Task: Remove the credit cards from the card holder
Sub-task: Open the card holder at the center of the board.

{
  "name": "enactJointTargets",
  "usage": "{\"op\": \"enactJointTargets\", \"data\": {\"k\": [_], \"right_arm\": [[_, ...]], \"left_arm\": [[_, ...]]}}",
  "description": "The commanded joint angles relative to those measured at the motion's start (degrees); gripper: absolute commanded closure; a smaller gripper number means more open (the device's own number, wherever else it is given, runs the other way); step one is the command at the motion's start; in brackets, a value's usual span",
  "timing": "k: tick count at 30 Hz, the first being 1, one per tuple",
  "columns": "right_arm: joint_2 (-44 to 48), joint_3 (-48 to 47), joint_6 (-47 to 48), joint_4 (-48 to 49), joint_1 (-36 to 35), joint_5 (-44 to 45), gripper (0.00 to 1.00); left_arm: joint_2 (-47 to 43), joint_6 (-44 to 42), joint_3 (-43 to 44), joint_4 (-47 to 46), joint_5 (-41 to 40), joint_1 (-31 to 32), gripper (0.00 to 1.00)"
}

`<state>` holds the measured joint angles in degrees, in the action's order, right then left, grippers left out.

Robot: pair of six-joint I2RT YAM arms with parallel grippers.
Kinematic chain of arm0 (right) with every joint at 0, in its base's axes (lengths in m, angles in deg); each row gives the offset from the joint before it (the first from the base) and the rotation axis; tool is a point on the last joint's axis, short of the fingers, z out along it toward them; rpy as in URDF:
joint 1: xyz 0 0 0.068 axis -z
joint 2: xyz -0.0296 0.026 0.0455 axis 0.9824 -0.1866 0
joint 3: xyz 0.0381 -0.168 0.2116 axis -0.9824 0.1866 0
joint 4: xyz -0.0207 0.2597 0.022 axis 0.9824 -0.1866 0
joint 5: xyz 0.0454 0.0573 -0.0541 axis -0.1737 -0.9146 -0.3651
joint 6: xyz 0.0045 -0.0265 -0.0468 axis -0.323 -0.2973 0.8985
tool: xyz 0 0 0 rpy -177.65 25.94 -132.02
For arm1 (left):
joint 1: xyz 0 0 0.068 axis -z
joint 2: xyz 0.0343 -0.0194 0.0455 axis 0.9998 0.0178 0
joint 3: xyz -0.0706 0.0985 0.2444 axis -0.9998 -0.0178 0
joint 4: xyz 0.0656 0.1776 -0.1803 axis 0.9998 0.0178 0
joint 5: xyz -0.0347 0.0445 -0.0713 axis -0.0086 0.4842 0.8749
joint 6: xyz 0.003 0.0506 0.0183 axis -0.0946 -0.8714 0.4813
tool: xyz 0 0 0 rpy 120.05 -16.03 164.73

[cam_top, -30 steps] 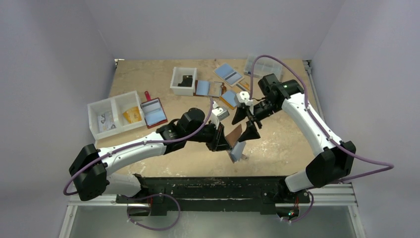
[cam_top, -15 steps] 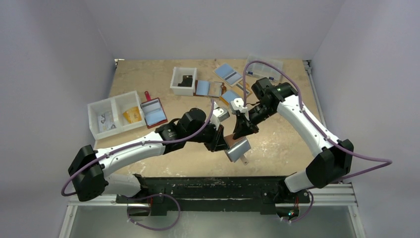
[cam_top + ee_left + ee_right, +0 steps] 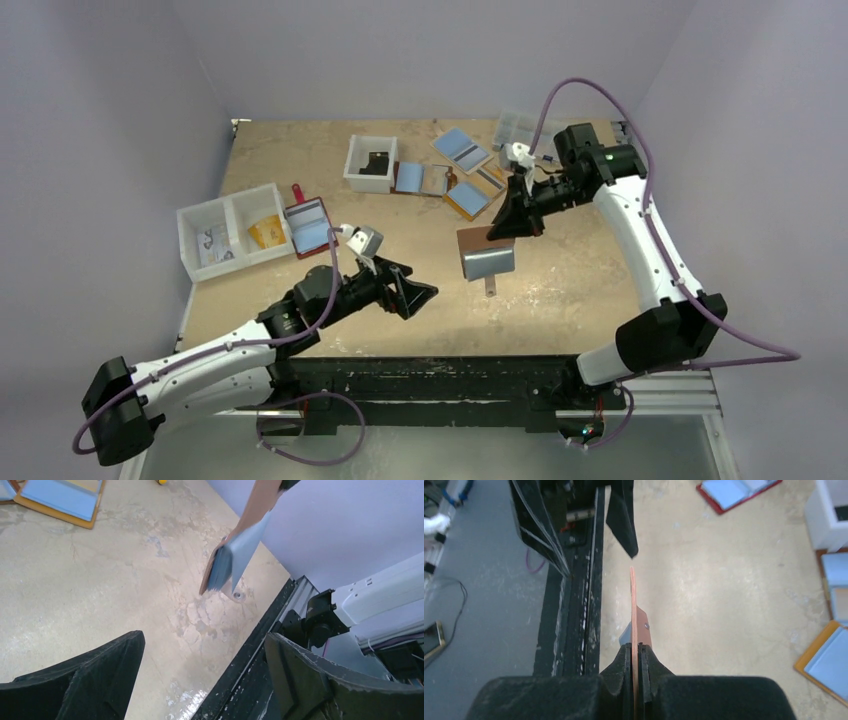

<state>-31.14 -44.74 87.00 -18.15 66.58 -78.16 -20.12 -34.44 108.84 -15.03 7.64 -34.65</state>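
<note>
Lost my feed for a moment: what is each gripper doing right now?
Left gripper: open, holding nothing.
Right gripper: shut on the slim tan-brown leather card holder, gripped by its edge.

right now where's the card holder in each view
top external: card holder right of centre, lifted above the table.
left wrist: upper middle, hanging tilted.
right wrist: centre, seen edge-on as a thin tan strip.
shared landmark: the black rail at the table's near edge, lower right in the left wrist view, left of the card holder in the right wrist view.
</note>
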Motion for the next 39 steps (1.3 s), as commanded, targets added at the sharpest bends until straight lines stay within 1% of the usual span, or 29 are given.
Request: {"op": "enactJointTargets", "data": {"k": [1,4,8,10,12,14,16,20,26,28,30,33,35,36,39], "right_arm": [[-0.74,-6.72,-8.57,0.10,2.72,-9.28,1.00],[-1.98,-6.41,-12.95,1.75,5.66,-13.45,1.00],[-2.04,-6.71,-13.57,2.11,6.42,-15.94,1.00],[-1.77,-6.38,-13.73,2.20,6.75,-16.72,1.00],[-1.30,-5.93,-13.95,2.39,7.11,-16.99,1.00],[-0.64,-5.23,-13.95,2.48,7.16,-17.36,1.00],[-0.02,-4.58,-13.96,2.63,7.19,-17.61,1.00],[0.70,-3.58,-14.07,2.93,7.22,-17.86,1.00],[0.86,-3.07,-14.31,3.14,7.29,-18.23,1.00],[0.97,-2.89,-14.38,3.31,7.30,-18.23,1.00],[1.11,-2.56,-14.84,3.73,7.26,-18.08,1.00],[1.17,-2.35,-15.32,4.29,7.28,-17.65,1.00],[1.19,-2.20,-15.81,4.77,7.30,-17.30,1.00],[1.13,-2.06,-16.12,5.19,7.26,-17.02,1.00],[1.26,-1.34,-17.33,6.89,7.27,-15.13,1.00]], "left_arm": [[-1.84,-0.43,-6.36,-18.75,-3.62,-0.17,0.01],[0.82,-5.15,-6.04,-22.24,-3.05,-0.18,0.02],[8.53,-10.60,-2.45,-24.93,-1.67,-0.18,0.02],[13.97,-11.83,-0.36,-27.63,0.37,-0.13,0.02],[17.89,-12.72,0.21,-32.27,2.98,-0.18,0.05],[21.00,-12.70,0.08,-37.44,4.54,-0.16,0.08],[23.54,-12.94,0.54,-40.28,5.38,-0.16,0.10],[26.52,-13.14,2.88,-40.06,7.25,-0.18,0.16],[27.83,-13.03,4.24,-39.12,7.71,-0.18,0.27],[28.34,-12.71,4.61,-39.12,8.66,-0.18,0.33],[29.00,-12.37,4.91,-39.14,9.91,-0.18,0.42],[29.76,-11.65,5.28,-39.13,11.64,-0.27,0.60],[29.88,-11.20,5.01,-39.12,12.22,-0.23,0.74],[29.78,-10.93,4.85,-39.12,12.40,-0.27,0.78],[28.98,-9.89,3.92,-39.13,12.85,-0.38,1.00]]}}
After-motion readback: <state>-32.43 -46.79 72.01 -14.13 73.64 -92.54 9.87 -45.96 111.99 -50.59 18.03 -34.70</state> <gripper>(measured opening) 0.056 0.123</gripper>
